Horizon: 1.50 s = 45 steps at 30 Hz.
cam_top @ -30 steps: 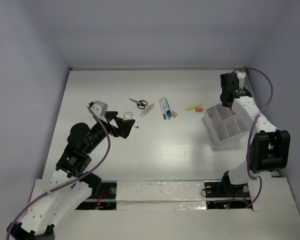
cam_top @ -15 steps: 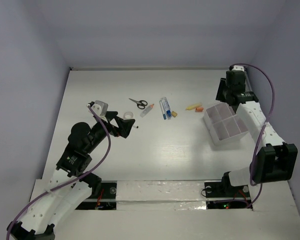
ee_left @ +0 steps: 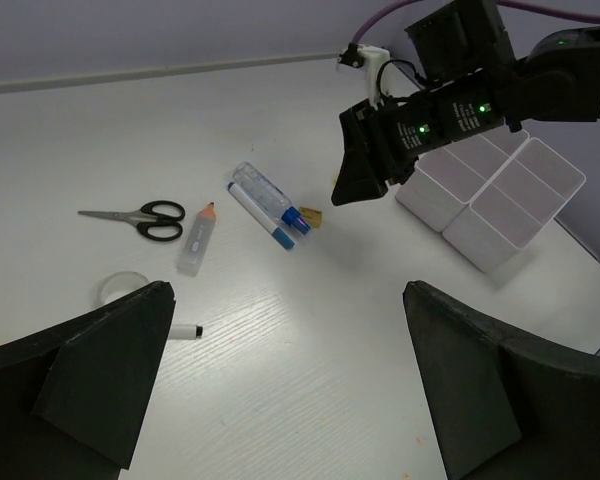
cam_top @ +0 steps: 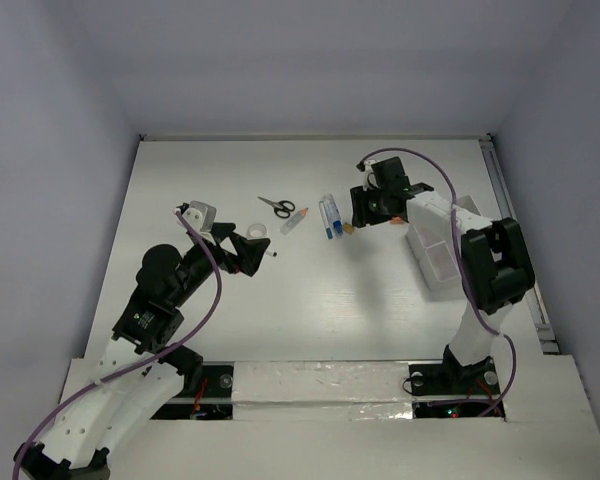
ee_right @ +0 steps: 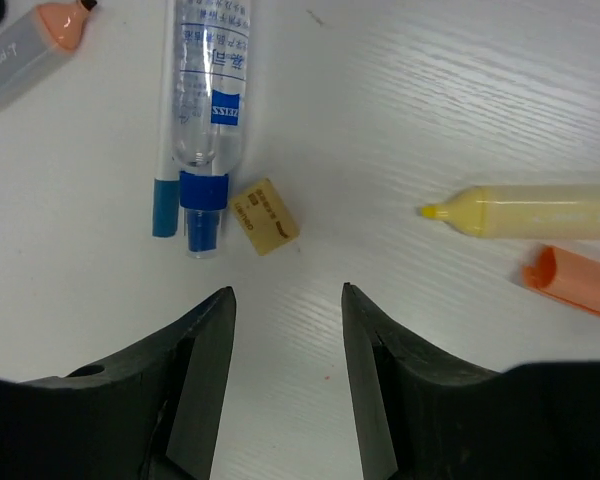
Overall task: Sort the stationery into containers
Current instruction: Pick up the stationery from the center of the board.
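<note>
Right gripper (ee_right: pixel 285 300): jaws moderately apart with nothing between them, pointed down at the tabletop (cam_top: pixel 330 300) midway between its left and right edges, in the far half.
Tan block (ee_right: pixel 264 216): a small printed piece on the tabletop, just past the gap between the right gripper's fingertips and touching no finger.
Blue-and-white pens (ee_right: pixel 205 100): two lying side by side, blue ends toward the right gripper, just beside the tan block.
Yellow piece (ee_right: pixel 540 212): a pale stick with a pointed tip, on the side of the tan block away from the pens, apart from it.
Orange piece (ee_right: pixel 575 280): just beside the yellow piece, on its near side.
Orange-capped tube (ee_left: pixel 196 238): lying flat, left of the pens.
Scissors (ee_left: pixel 145 219): black handles, blades shut, just left of the tube, toward the far edge.
Tape ring (ee_left: pixel 120 289): flat on the tabletop, nearer than the scissors.
White pen with black tip (ee_left: pixel 185 331): near the ring, close to the left gripper.
Left gripper (ee_left: pixel 288 290): jaws at their widest and holding nothing, raised over the left half of the tabletop.
Containers (ee_left: pixel 500 195): joined translucent boxes near the right edge, partly behind the right arm in the top view.
</note>
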Motion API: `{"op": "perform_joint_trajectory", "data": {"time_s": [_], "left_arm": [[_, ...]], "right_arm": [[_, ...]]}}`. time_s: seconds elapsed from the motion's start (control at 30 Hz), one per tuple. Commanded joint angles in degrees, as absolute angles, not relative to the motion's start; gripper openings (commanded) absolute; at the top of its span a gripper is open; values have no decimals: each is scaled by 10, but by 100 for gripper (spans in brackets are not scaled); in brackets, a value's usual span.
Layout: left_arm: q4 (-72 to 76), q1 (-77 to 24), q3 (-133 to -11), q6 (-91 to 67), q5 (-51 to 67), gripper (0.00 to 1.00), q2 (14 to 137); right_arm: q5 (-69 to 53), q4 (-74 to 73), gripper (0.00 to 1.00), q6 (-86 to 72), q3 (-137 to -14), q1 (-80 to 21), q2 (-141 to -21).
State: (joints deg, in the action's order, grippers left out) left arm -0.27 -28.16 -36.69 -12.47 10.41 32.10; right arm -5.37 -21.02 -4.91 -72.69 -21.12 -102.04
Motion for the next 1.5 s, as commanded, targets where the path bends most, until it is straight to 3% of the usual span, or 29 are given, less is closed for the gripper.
{"op": "perform_joint_trajectory", "data": {"time_s": [0.0, 0.9, 1.0, 1.03, 1.1, 1.2, 1.47], "left_arm": [[17, -285, -396, -119, 104, 99, 323], [18, -279, -396, -117, 107, 99, 326], [18, -279, -396, -118, 108, 99, 325], [18, -279, -396, -118, 108, 99, 325], [18, -279, -396, -118, 108, 99, 325], [18, -279, -396, -118, 109, 99, 325], [18, -279, -395, -120, 114, 99, 323]], "right_arm": [[-103, -196, 53, -18, -773, -209, -1037], [-78, -234, 54, 31, -838, -249, -1169], [-71, -231, 48, 28, -838, -249, -1172], [-69, -231, 38, 26, -838, -249, -1172], [-63, -231, 29, 24, -833, -249, -1168], [-50, -238, 20, 20, -828, -249, -1154], [48, -203, 13, -41, -783, -249, -1049]]}}
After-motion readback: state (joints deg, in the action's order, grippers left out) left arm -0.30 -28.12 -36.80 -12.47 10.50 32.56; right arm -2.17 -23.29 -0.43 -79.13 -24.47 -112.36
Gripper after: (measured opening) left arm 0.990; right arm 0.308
